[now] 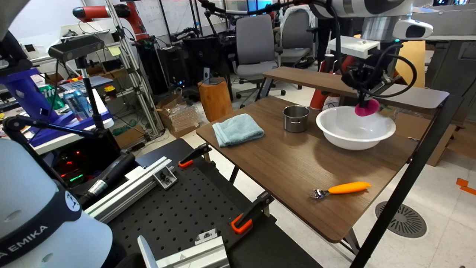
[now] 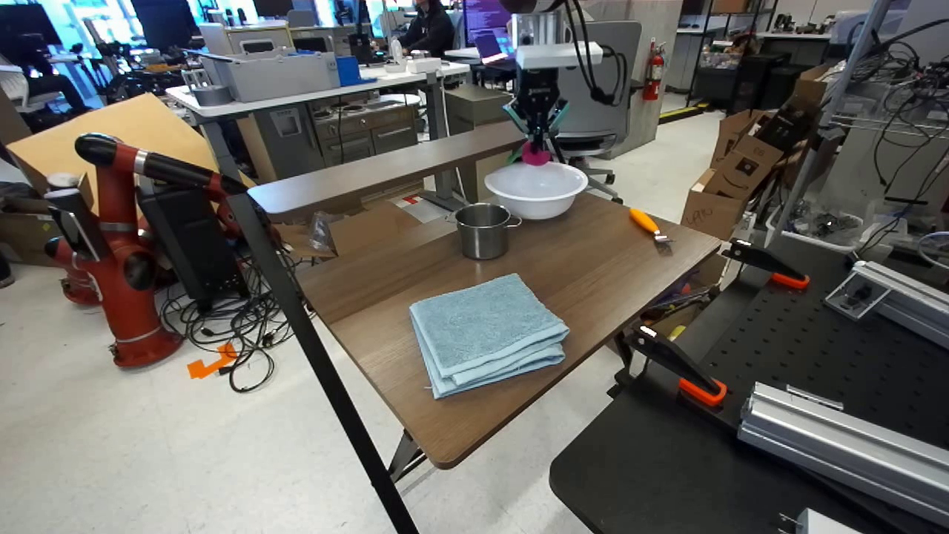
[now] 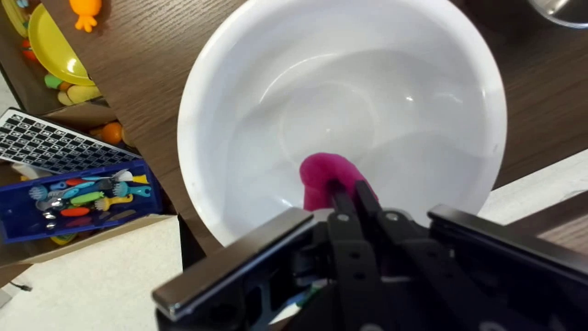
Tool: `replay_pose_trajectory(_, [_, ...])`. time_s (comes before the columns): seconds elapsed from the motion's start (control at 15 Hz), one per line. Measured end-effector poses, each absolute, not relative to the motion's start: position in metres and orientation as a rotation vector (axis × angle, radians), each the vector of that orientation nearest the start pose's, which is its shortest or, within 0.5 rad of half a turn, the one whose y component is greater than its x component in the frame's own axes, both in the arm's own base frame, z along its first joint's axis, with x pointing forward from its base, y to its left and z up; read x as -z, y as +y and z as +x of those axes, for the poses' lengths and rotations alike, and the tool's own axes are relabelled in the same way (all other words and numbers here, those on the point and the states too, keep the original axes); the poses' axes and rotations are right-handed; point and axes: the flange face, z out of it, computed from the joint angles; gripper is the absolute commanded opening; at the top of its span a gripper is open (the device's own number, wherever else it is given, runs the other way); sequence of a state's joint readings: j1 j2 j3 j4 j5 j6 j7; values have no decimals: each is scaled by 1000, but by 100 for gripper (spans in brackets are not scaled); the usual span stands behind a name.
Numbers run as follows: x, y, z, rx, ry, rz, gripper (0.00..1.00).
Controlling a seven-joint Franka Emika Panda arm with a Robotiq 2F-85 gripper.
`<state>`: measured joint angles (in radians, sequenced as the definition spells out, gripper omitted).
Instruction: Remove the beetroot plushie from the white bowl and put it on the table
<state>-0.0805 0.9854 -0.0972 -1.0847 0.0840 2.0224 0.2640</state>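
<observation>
Partly behind end effector [image 3: 352,193]: beetroot plushie [image 3: 324,172]

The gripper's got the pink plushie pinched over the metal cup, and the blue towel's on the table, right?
Not the metal cup: the wrist view shows the gripper pinching the pink plushie over the white bowl. The rest is right.

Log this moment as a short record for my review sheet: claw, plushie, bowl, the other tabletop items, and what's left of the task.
claw: closed on the beetroot plushie
plushie position: over the white bowl; exact clearance from the rim unclear
bowl: upright on the table
other items: grey metal cup, folded blue cloth, orange-handled utensil, all on the table
layout: cup between bowl and cloth
still to do: set plushie on the table
</observation>
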Motion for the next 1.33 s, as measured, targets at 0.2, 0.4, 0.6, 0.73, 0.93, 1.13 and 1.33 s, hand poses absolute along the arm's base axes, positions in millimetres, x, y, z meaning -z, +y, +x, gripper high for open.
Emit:
replay_pose_trajectory(0.2, [-228, -95, 749, -97, 605, -3105, 1])
replay_pose_trajectory(0.4, [-233, -74, 730, -124, 489, -3146, 1])
replay_pose_trajectory(0.6, [-233, -49, 705, -138, 345, -3187, 1])
replay_pose_trajectory(0.73, [-226, -34, 682, -158, 243, -3214, 1])
replay_pose_trajectory(0.93, [-208, -16, 640, -220, 100, -3259, 1])
replay_pose_trajectory(1.13, [-186, 1, 587, -276, -76, -3307, 1])
replay_pose_trajectory(1.33, [-167, 17, 531, -305, -260, -3328, 1])
